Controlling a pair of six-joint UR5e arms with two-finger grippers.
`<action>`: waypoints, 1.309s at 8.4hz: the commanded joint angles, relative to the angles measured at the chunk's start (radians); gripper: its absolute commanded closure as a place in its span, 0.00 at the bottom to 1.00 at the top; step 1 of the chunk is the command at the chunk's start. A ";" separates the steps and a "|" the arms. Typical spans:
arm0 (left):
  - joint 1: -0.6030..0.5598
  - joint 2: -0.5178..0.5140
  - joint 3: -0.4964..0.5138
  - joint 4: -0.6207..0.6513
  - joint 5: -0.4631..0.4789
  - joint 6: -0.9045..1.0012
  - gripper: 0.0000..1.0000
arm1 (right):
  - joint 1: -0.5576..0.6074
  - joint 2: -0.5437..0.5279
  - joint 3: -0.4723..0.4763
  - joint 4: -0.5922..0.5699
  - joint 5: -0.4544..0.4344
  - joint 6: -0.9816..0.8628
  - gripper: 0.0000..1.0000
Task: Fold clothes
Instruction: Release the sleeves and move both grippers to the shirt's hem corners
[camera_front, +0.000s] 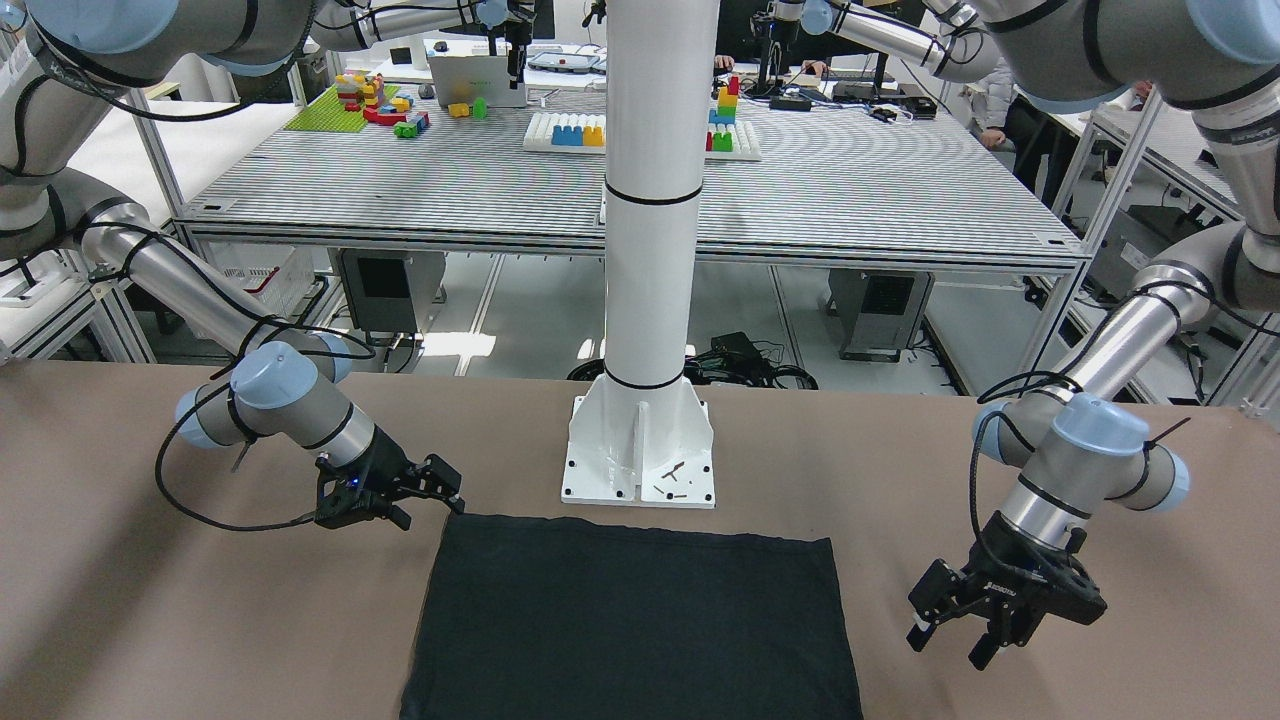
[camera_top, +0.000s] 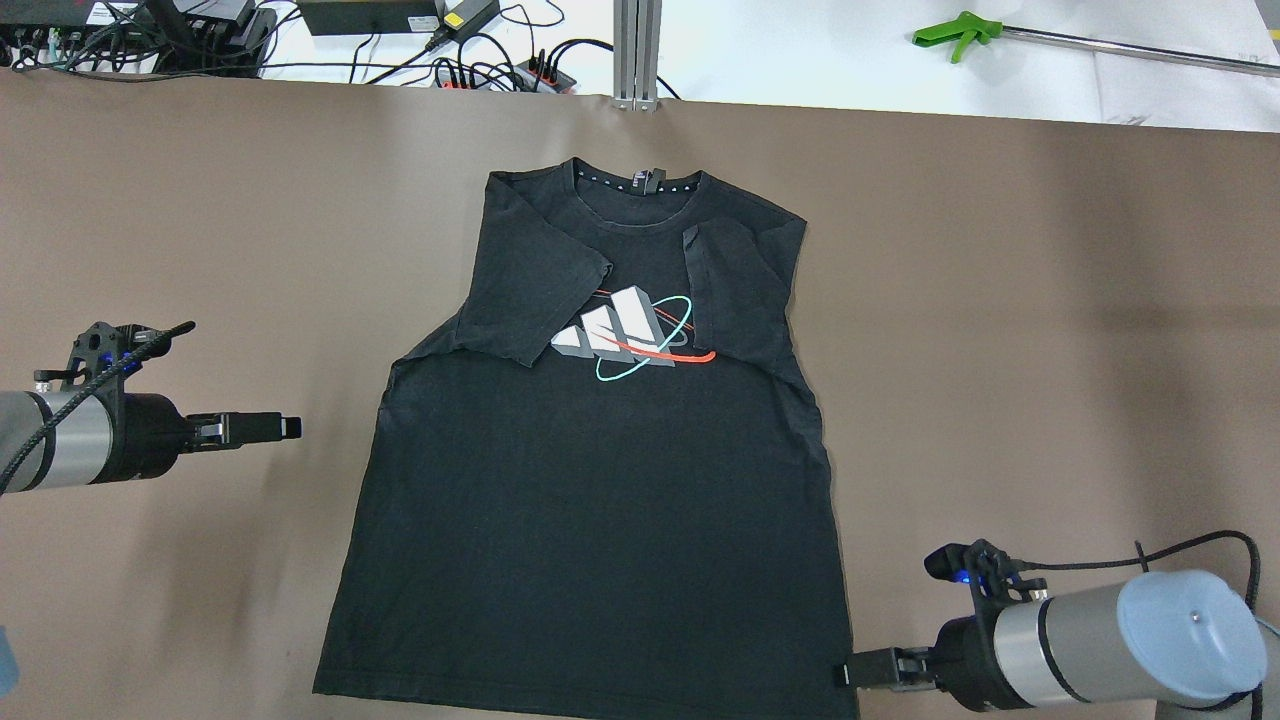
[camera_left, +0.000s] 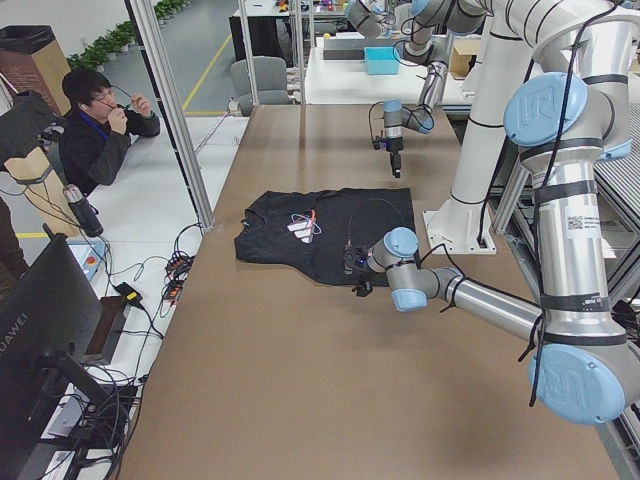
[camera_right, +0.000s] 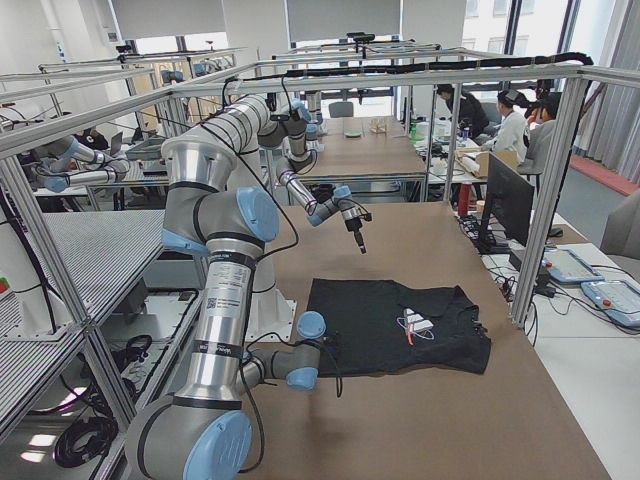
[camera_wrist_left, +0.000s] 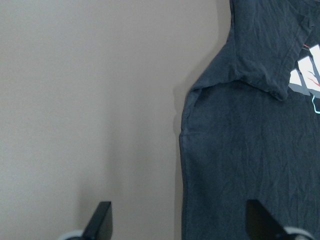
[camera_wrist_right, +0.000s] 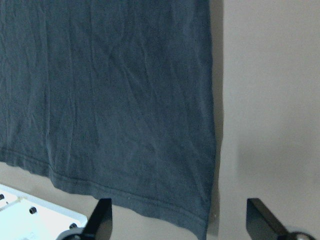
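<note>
The clothes are one black T-shirt (camera_top: 600, 520) lying flat on the brown table, with a white, red and teal logo (camera_top: 630, 335) on the chest and both sleeves folded inward. My left gripper (camera_top: 290, 427) hovers just off the shirt's left side, open; the left wrist view shows that side edge (camera_wrist_left: 187, 150) between its spread fingers (camera_wrist_left: 102, 220). My right gripper (camera_top: 845, 675) sits at the hem's right corner, also open, with that corner (camera_wrist_right: 202, 225) between its fingers (camera_wrist_right: 257, 215). In the front-facing view the hem (camera_front: 630, 620) lies just before the pillar.
A white pillar on a bolted base plate (camera_front: 640, 470) stands right behind the hem. Cables and power strips (camera_top: 480, 70) and a green-handled tool (camera_top: 955, 35) lie beyond the far table edge. A person (camera_left: 100, 120) sits off the table's far side.
</note>
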 joint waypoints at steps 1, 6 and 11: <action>0.000 0.009 -0.006 0.001 0.015 0.000 0.06 | -0.116 -0.010 -0.016 0.010 -0.047 0.008 0.06; 0.002 0.011 0.000 0.001 0.015 0.003 0.06 | -0.133 0.014 -0.061 0.005 -0.094 0.008 0.06; 0.003 0.009 0.003 0.001 0.015 0.006 0.06 | -0.133 0.058 -0.099 -0.003 -0.121 0.008 1.00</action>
